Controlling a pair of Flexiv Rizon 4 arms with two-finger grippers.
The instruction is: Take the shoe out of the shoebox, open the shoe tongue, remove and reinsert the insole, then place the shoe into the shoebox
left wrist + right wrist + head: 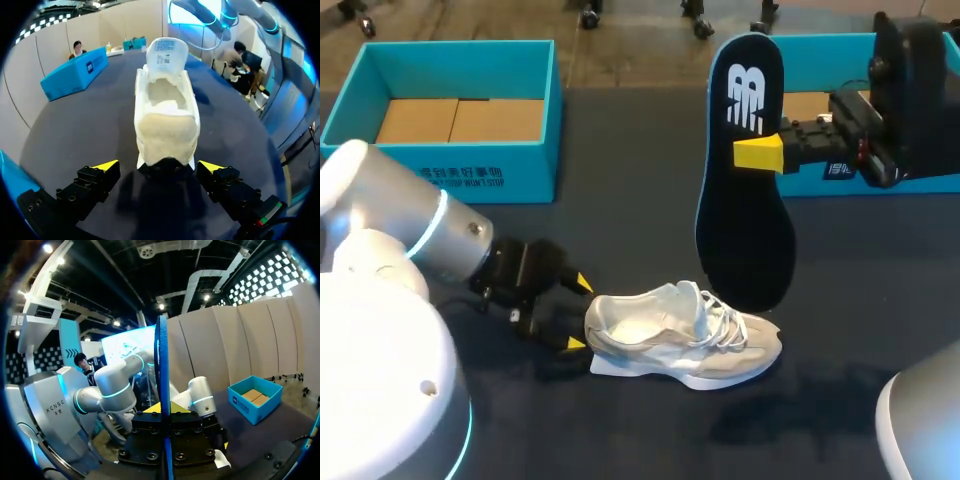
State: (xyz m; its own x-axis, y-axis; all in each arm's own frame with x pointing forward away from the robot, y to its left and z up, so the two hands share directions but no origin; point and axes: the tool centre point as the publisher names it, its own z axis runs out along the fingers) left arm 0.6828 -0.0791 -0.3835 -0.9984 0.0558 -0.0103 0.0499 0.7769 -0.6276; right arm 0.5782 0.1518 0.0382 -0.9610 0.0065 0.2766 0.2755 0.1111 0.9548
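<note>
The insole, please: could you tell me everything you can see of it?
The insole is a dark, thin, foot-shaped sheet with a white logo at its heel end. It is out of the shoe, held upright in the air, heel end up, by the right gripper, shut on its edge. Its toe end hangs high above the shoe, well clear of it.

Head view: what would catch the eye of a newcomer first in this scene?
A long dark blue insole stands upright in the air, pinched by the right gripper. Well below its lower end a cream mesh sneaker sits on the dark table, its heel between the fingers of the open left gripper.
</note>
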